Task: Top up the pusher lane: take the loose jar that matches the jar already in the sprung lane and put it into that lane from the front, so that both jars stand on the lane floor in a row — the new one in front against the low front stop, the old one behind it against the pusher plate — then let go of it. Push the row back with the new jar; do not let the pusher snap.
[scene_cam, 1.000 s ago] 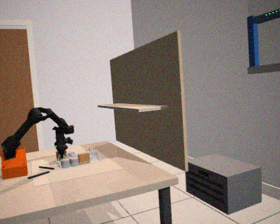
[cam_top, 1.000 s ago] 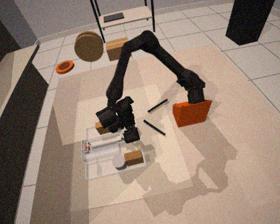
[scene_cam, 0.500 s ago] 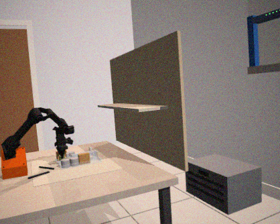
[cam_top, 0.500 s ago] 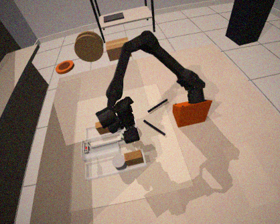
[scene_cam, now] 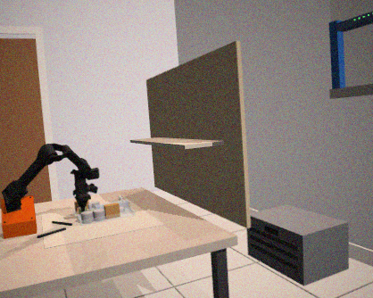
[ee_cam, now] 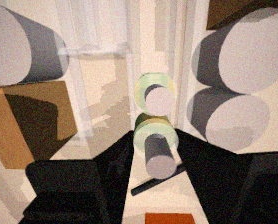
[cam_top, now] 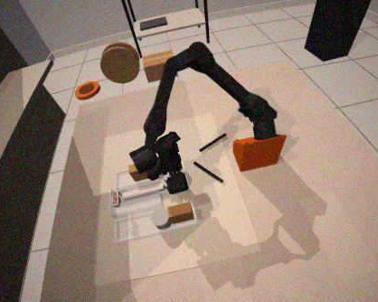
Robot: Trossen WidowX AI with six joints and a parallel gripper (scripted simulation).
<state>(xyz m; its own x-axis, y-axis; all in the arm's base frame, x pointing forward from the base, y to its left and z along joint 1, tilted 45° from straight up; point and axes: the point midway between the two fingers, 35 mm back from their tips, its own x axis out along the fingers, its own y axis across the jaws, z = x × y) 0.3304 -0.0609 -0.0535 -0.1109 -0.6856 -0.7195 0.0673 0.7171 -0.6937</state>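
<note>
My gripper (ee_cam: 153, 133) (scene_cam: 83, 208) points down at the lane's front end and is shut on a jar. The held jar (ee_cam: 160, 157), with a pale green shoulder and a slim grey top, sits between the fingertips. A matching jar (ee_cam: 158, 100) stands directly behind it in the narrow pale lane (ee_cam: 180, 60), in line with it. The two look close or touching in the wrist view. The pusher plate cannot be made out. The front stop and the held jar's base are hidden, so I cannot tell whether it rests on the lane floor.
Wider grey jars (ee_cam: 236, 120) (cam_top: 161, 218) stand on both sides of the lane. Brown blocks (ee_cam: 36, 120) (cam_top: 180, 212) lie in the side trays. Two black bars (cam_top: 212, 142) (cam_top: 209, 172) lie between the trays and the orange arm base (cam_top: 259, 154).
</note>
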